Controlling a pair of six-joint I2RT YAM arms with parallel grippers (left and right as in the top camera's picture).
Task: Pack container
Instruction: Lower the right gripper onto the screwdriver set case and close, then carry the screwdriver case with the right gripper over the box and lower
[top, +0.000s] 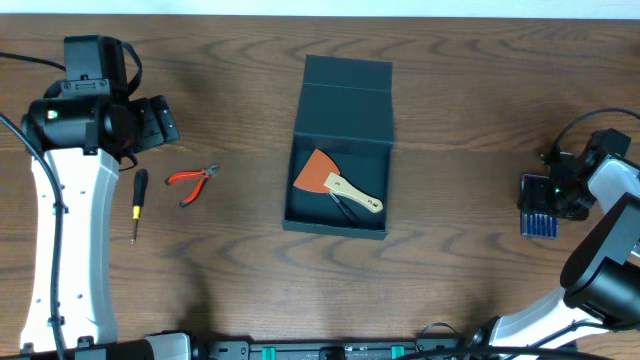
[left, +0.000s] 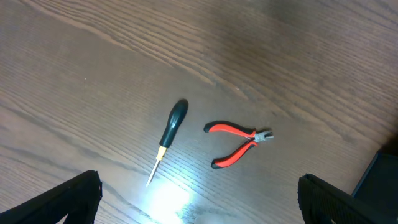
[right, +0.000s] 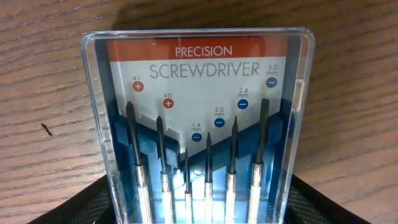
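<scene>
"What of the left gripper (left: 199, 186)?"
"Its fingers (left: 74, 199) stand wide apart, holding nothing, over a screwdriver (left: 172, 124) and red pliers (left: 239, 140) near the left edge."
"The right gripper (right: 199, 205)?"
"Fingers (right: 68, 208) flank a screwdriver set (right: 199, 93) by the right edge; whether they grip it is unclear."
"The container (top: 345, 105)?"
"Mid-worktop, lid open, scraper (top: 335, 182) inside."

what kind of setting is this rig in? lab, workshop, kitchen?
Probably a robot lab bench staged for tool packing: a bare wood-grain table, an open container holding a scraper, with red pliers, a screwdriver and a precision screwdriver set laid out nearby. No room surroundings show.
</scene>
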